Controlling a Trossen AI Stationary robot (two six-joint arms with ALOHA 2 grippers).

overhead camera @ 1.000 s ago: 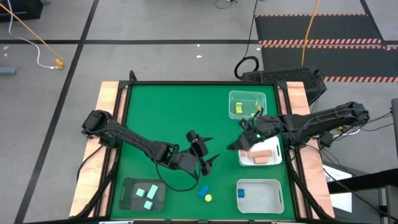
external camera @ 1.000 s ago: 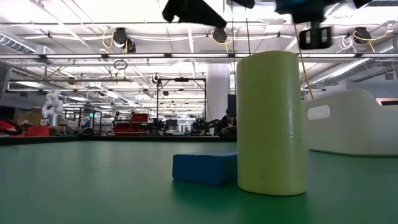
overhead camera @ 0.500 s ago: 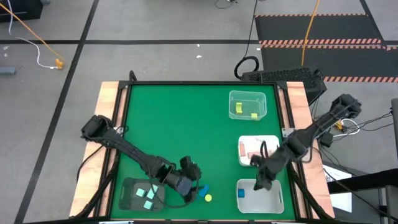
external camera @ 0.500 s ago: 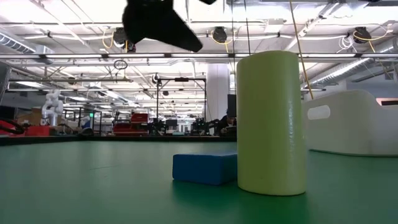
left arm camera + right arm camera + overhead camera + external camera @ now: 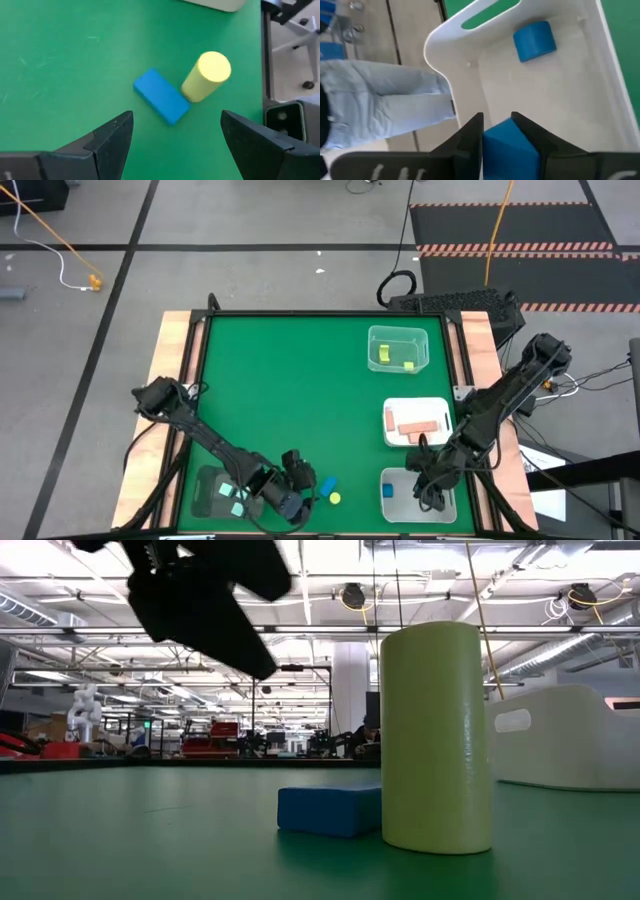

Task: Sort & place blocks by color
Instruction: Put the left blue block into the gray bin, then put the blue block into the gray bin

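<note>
1. Mostly sorted already: two yellow pieces [image 5: 392, 358] in the clear tray [image 5: 399, 332], pink bars [image 5: 420, 424] in the white tray [image 5: 443, 408] below it, mint green pieces [image 5: 234, 498] on the dark tray [image 5: 206, 484] near the left front corner, one blue cube [image 5: 534, 40] lying in the white bin [image 5: 445, 477] at the right front.
2. Second blue block [image 5: 510, 146] pinched between the fingers of the right gripper [image 5: 505, 134], hanging just over that white bin, apparently about to be dropped in beside the cube.
3. Left to do, by the look of it: a flat blue bar [image 5: 161, 95] and an upright yellow cylinder [image 5: 206, 76], touching each other on the green table [image 5: 290, 380] between the dark tray and the white bin.
4. Left gripper [image 5: 175, 127] spread wide open, holding nothing, poised above the bar and the cylinder.
5. Likely snag: bar and cylinder pressed together, so easy to knock the cylinder over when grabbing either.
6. Nearby: a person's legs in light trousers [image 5: 385, 107] beside the table edge, clear of both arms.
</note>
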